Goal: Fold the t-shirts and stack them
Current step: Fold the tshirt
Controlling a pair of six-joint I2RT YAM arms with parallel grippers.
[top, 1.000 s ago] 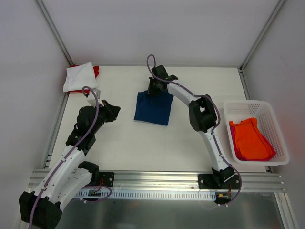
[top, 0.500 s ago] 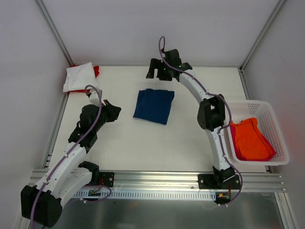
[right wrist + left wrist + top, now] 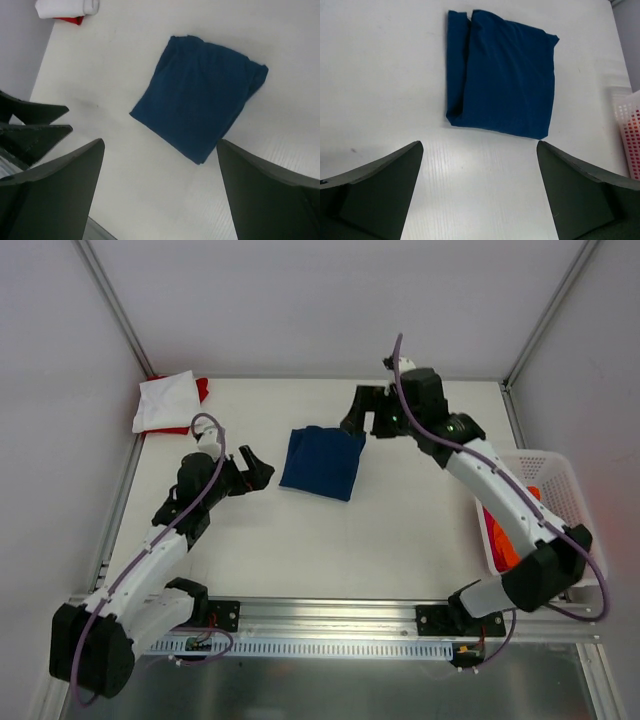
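Observation:
A navy t-shirt (image 3: 322, 462) lies folded into a rough square mid-table, free of both grippers; it also shows in the wrist views (image 3: 505, 75) (image 3: 200, 107). My left gripper (image 3: 258, 472) (image 3: 479, 145) hovers open just left of it, with only bare table between the fingers. My right gripper (image 3: 366, 425) (image 3: 160, 142) hangs open above the shirt's far right corner, holding nothing. A folded white t-shirt (image 3: 165, 400) (image 3: 65, 7) rests on a red one (image 3: 203, 390) (image 3: 70, 20) at the far left corner. An orange t-shirt (image 3: 500, 532) lies in the basket, partly hidden by the right arm.
The white lattice basket (image 3: 520, 455) (image 3: 630, 135) stands at the right table edge, under the right forearm. Grey walls and metal frame posts close the back and sides. The left gripper's fingers (image 3: 35, 125) show at the left of the right wrist view.
The right gripper let go of the navy shirt's far edge, opened, rose and swung to the right. The left gripper opened and edged toward the shirt.

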